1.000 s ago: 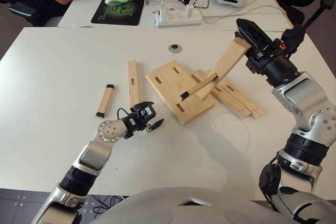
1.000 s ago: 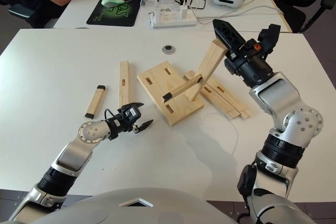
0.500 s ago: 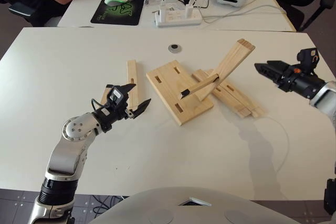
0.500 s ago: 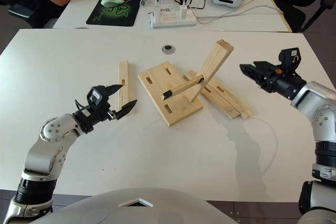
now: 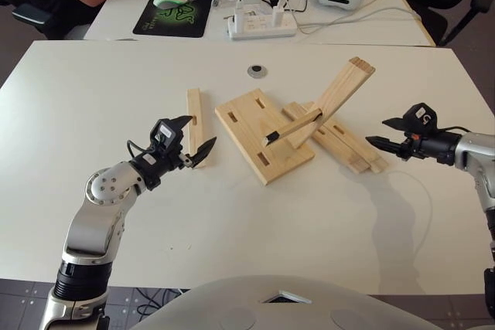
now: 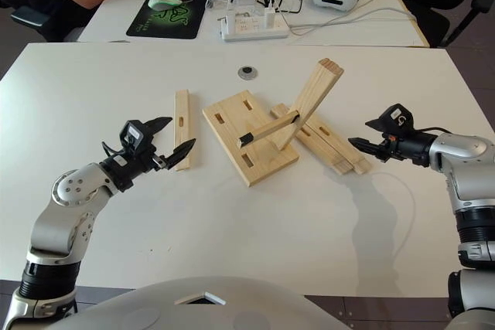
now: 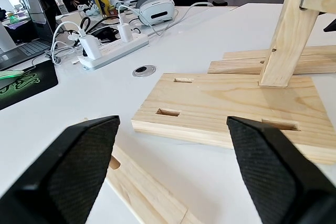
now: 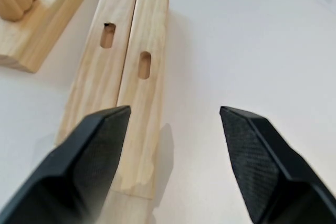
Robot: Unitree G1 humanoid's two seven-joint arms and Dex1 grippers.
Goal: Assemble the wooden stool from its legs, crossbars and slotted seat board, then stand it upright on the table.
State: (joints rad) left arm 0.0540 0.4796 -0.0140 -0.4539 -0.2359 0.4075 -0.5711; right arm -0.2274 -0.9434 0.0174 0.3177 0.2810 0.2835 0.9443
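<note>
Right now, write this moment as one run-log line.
left tool open, by loose leg | right tool open, by leg pair | tilted leg stands on seat board

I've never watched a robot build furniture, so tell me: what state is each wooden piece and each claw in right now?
Seat board: flat on the table, slots up.
Leaning leg: standing tilted on the board.
Crossbar: sticking out of that leg.
Two legs: flat, side by side.
Single leg: flat, left of the board.
Left gripper: open, empty.
Right gripper: open, empty.
</note>
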